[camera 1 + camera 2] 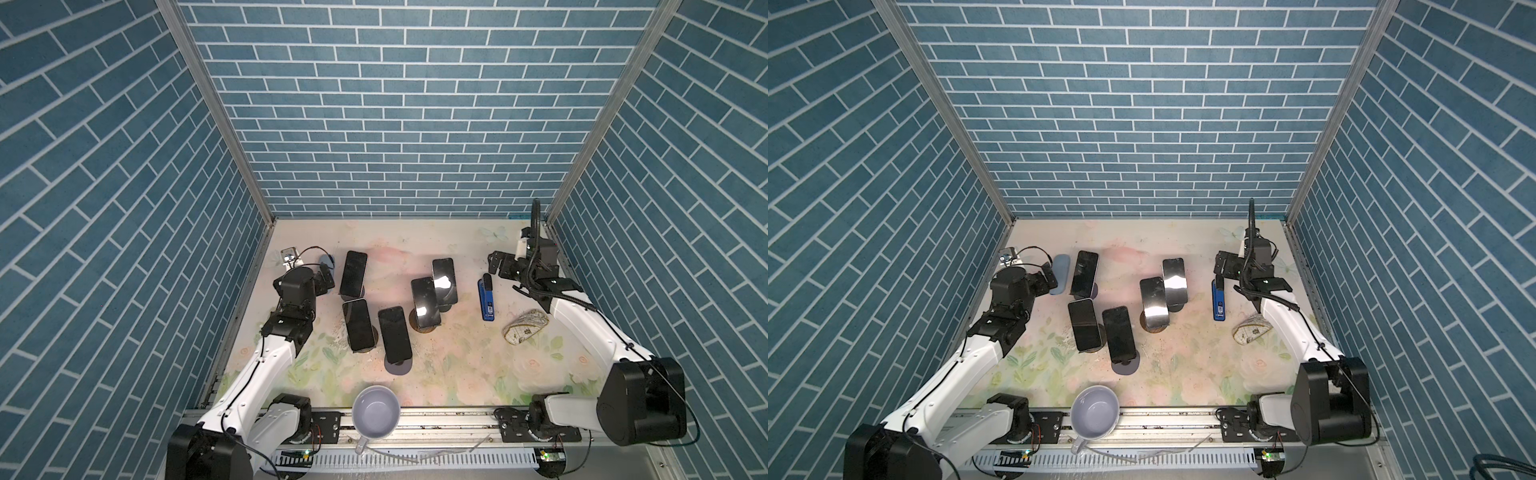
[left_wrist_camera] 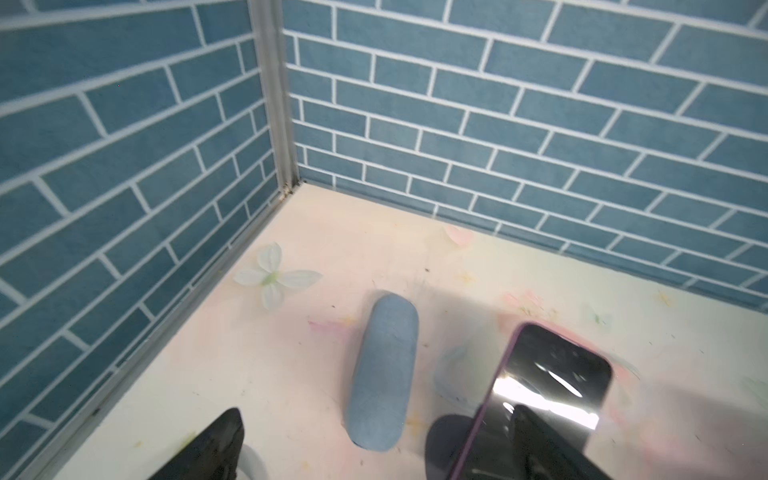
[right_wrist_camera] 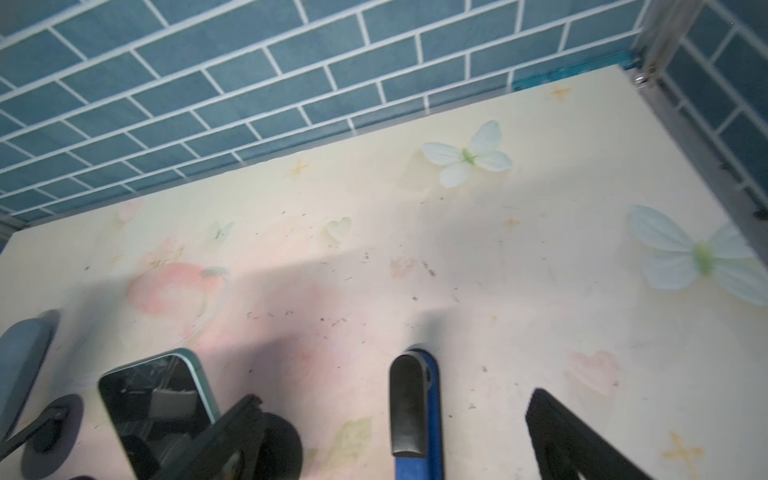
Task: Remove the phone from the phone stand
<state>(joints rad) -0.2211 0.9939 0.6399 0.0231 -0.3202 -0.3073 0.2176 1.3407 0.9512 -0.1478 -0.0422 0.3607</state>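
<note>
Black glass with a purple edge: the phone (image 2: 540, 386) closest to the left gripper (image 2: 378, 410) leans on its phone stand (image 2: 446, 438), far left of the group on the table. The four other phones (image 1: 395, 334) sit on stands of their own, and none is lifted.

Left jaws are spread wide. One finger (image 2: 552, 449) shows across the screen's lower part, contact not discernible. The second finger is beyond a blue glasses case (image 1: 1059, 272).

Right gripper (image 3: 395, 399) is likewise spread and empty, above a blue stapler (image 1: 487, 301), well apart from that phone.

Judged stage: approach only. Grasp, lift-off and set-down are all left.
</note>
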